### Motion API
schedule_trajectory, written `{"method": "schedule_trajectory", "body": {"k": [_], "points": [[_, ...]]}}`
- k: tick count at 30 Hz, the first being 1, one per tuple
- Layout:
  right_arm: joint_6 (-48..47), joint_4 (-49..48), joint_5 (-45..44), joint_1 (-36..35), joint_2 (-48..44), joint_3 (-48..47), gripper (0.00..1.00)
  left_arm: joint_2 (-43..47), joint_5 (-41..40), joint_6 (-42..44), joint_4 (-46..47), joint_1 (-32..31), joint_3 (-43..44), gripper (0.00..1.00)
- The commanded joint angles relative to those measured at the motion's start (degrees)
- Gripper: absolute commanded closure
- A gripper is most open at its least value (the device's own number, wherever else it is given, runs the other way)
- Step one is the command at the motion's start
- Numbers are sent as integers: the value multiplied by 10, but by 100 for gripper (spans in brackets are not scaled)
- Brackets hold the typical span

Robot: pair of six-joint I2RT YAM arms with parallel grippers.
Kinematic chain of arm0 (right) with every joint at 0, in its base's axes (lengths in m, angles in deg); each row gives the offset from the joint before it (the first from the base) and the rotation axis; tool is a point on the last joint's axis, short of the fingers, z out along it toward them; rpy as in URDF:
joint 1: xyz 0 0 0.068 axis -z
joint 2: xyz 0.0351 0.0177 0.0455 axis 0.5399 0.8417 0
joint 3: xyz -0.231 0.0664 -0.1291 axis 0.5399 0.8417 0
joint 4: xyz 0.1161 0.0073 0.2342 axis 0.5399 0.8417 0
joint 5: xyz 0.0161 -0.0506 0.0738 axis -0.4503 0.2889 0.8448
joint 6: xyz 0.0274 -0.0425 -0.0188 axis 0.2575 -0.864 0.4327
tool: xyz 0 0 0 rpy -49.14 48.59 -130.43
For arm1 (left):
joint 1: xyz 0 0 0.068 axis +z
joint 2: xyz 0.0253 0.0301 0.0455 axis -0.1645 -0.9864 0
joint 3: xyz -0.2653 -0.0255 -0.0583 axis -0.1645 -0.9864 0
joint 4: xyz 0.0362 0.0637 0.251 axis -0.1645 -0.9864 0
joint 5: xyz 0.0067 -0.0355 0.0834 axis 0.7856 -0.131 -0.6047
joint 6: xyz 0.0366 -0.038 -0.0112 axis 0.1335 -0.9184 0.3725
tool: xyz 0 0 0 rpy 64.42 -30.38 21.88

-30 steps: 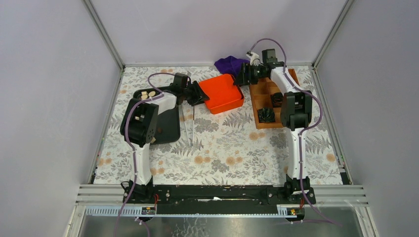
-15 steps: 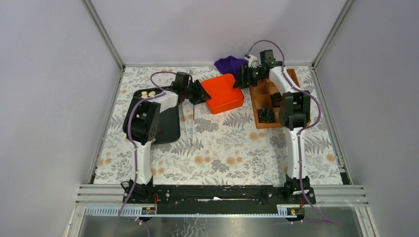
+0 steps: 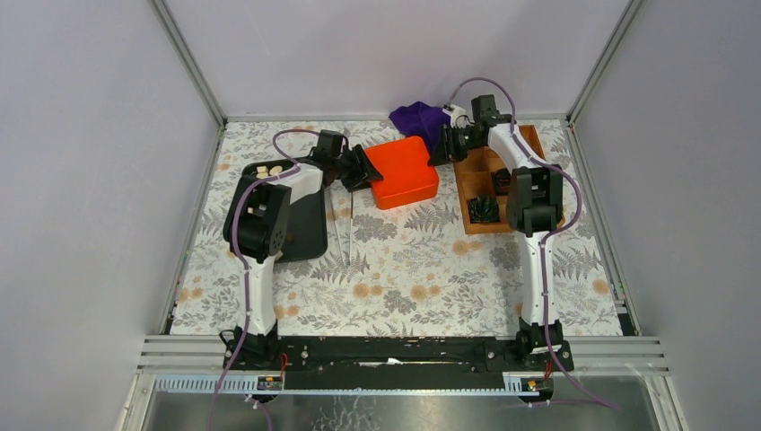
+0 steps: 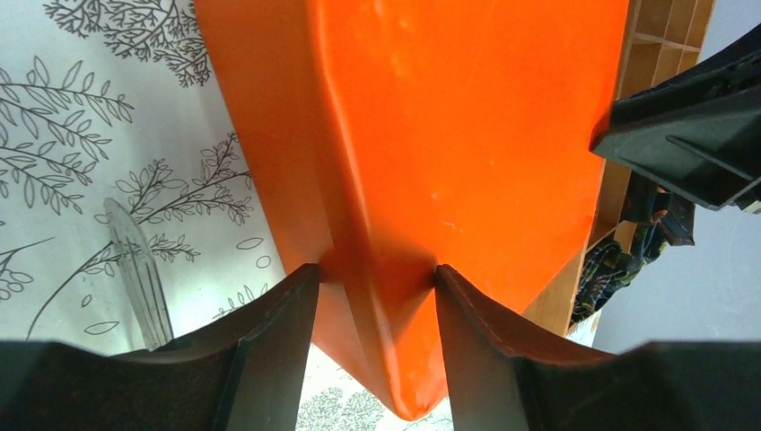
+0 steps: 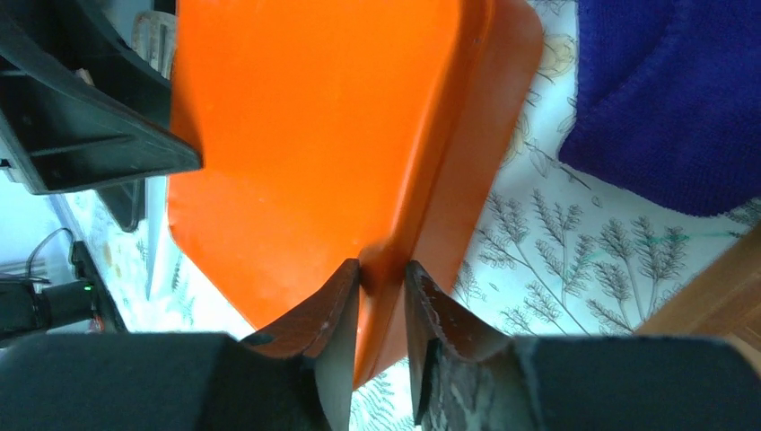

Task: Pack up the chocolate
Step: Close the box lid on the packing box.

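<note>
Covering the whole floor: floral table (image 3: 404, 278). Sitting on the right: wooden box (image 3: 489, 229) with dividers, holding dark crinkly cups (image 3: 485, 209). Lying on the left: black tray (image 3: 310, 229). Sitting between both arms: orange lid (image 3: 406, 171). Opening the left fingers around its left corner, pinching the opposite rim tight with the right fingers (image 5: 328, 314). Bunching up behind it: purple cloth (image 3: 415, 117). Lying just beside the tray: tweezers (image 3: 345, 229). Resting at the tray's far end: chocolate pieces (image 3: 266, 171).
</note>
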Motion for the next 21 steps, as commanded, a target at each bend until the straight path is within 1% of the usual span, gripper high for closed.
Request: {"method": "schedule_trajectory", "body": {"k": [1,5,11,14,21], "points": [[3,20,59,-25,-25,26,73,12,13,12,9,-7,-6,43],[7,12,60,-28,-42,52,75,19,3,24,-8,-8,-19,42],[-1,10,22,-28,-48,69,73,18,-13,32,-31,-10,-24,42],[-1,11,10,-28,-37,54,71,11,-21,38,-47,-10,-15,45],[-6,23,-9,-28,6,-22,65,-4,-39,47,-73,-9,2,51]]}}
